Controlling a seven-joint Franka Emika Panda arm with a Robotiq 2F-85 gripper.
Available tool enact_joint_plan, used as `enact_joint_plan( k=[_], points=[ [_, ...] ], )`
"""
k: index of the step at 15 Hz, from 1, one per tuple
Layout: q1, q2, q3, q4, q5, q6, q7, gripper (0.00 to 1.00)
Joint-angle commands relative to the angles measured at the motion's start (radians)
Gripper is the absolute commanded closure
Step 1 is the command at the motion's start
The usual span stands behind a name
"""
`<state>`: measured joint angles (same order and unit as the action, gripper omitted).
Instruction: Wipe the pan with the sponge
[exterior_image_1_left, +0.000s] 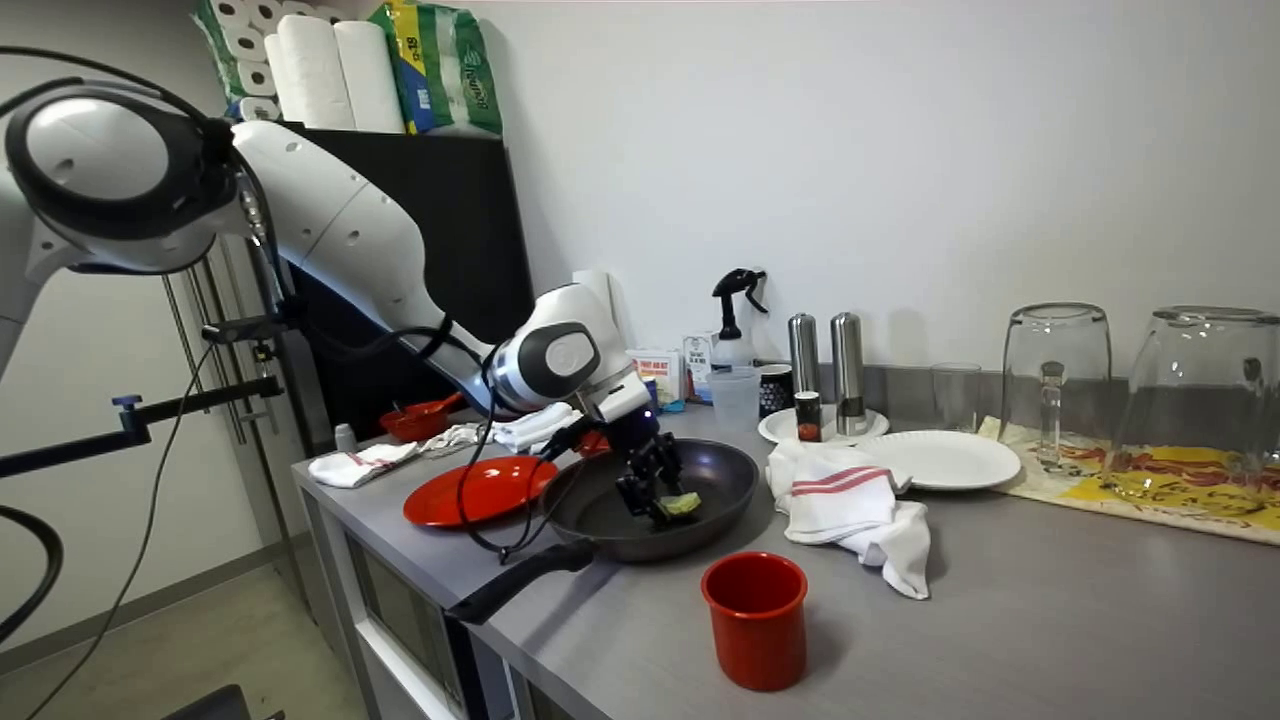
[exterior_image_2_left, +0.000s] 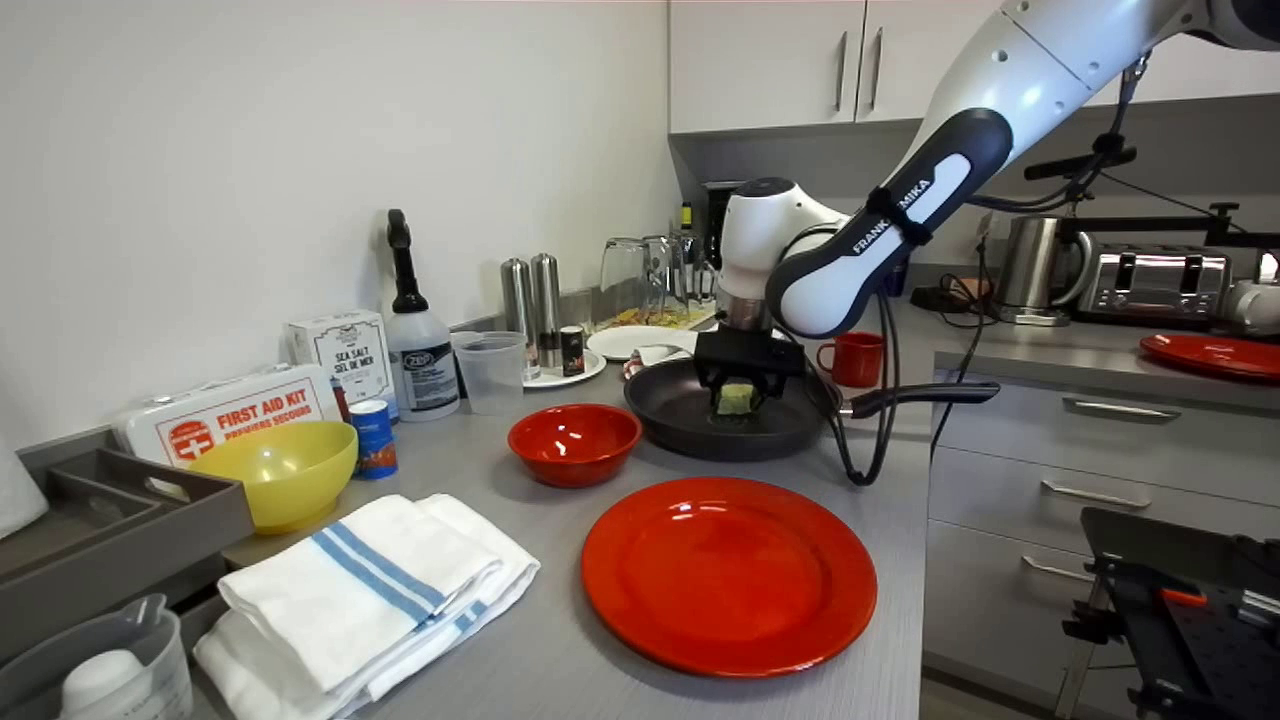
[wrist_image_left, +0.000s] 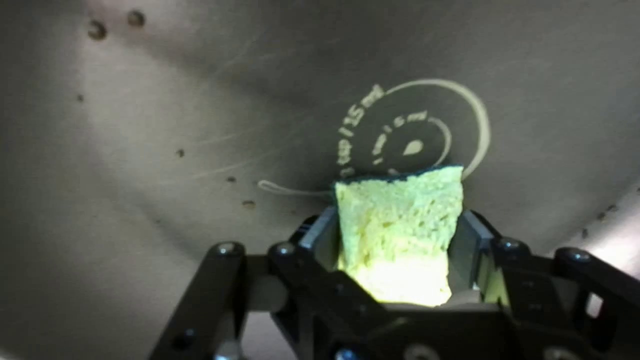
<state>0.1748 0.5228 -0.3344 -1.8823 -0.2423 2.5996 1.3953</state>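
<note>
The gripper (wrist_image_left: 397, 239) hangs low over the black frying pan (exterior_image_1_left: 598, 508), and its fingers (wrist_image_left: 325, 237) pinch the yellow-green sponge (wrist_image_left: 402, 220) from two sides. The sponge is within the pan's rim, near the middle; whether it touches the pan's floor I cannot tell. In the wrist view, pale printed measuring rings (wrist_image_left: 483, 120) show past the sponge's edge, which hides part of them, and small dark spots (wrist_image_left: 97, 31) dot the pan's floor, mostly at left. In an exterior view, the pan's long black handle (exterior_image_1_left: 525, 580) points to the near left, a red mug (exterior_image_1_left: 757, 635) stands near, right of it, and a red-striped white cloth (exterior_image_1_left: 848, 500) lies just right of the pan. In an exterior view, the red plate (exterior_image_2_left: 730, 580) lies on the near side of the pan, a red bowl (exterior_image_2_left: 575, 450) stands at the pan's near left, and a folded blue-striped white towel (exterior_image_2_left: 330, 610) lies left of the plate.
</note>
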Motion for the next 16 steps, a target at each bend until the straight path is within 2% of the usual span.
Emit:
enact_joint_plan(
  k=[1,5,9,16],
  points=[
    [0.012,-0.035,-0.051,-0.099,-0.072,-0.011,0.080,0.72],
    [0.004,-0.054,-0.062,-0.129,-0.112,-0.022,0.115,0.72],
    [-0.011,-0.052,-0.038,-0.126,-0.109,-0.012,0.123,0.72],
    [-0.024,0.025,0.041,0.006,-0.067,0.018,0.106,0.72]
  ],
)
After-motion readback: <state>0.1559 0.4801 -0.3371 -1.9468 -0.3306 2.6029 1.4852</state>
